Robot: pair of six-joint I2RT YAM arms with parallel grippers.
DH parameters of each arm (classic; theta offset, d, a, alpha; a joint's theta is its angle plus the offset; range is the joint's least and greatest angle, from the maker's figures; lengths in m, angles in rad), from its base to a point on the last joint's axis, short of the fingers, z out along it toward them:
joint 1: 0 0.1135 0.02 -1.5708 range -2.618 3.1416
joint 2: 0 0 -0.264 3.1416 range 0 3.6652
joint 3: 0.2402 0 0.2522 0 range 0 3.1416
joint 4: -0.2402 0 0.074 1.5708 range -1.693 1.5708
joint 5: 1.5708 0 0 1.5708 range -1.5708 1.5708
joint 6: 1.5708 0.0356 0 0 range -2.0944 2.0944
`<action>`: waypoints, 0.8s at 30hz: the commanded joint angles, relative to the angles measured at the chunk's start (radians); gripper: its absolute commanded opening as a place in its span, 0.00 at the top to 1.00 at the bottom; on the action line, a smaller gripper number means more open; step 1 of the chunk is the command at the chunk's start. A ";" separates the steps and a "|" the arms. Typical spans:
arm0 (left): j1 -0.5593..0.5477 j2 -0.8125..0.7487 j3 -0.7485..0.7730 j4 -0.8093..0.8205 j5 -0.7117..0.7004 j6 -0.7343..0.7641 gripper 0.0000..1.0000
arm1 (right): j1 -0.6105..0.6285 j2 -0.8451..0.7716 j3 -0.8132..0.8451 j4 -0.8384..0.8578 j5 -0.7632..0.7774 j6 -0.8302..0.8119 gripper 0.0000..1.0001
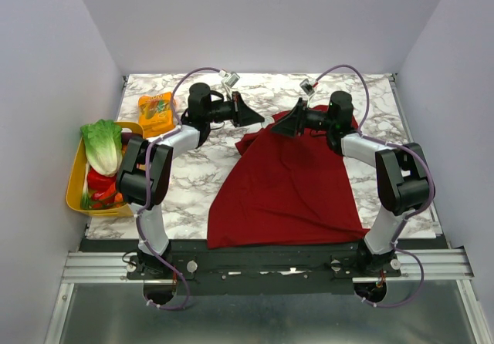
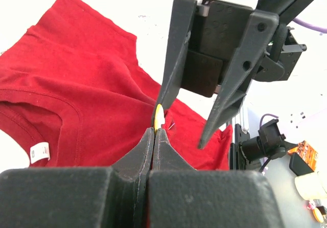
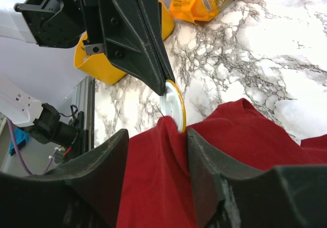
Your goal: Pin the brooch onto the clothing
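Note:
The dark red T-shirt (image 1: pixel 289 178) lies on the marble table, collar at the back; its white label (image 2: pixel 40 153) shows in the left wrist view. My left gripper (image 1: pixel 255 116) is shut on the brooch (image 3: pixel 172 104), a small round badge with a white back and yellow rim, seen edge-on in the left wrist view (image 2: pixel 159 116). The brooch's pin touches a raised fold of the shirt (image 3: pixel 168 151). My right gripper (image 1: pixel 276 126) is open, its fingers (image 3: pixel 204 156) on either side of that fold, directly facing the left gripper (image 2: pixel 155 131).
An orange snack packet (image 1: pixel 156 111) lies at the back left of the table. A yellow tray (image 1: pixel 74 183) with a lettuce (image 1: pixel 103 145) and red vegetables sits at the left edge. Grey walls close in the table's sides and back.

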 commanded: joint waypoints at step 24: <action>-0.013 -0.065 -0.023 0.047 0.035 -0.022 1.00 | 0.015 0.067 0.062 0.098 -0.044 0.080 0.66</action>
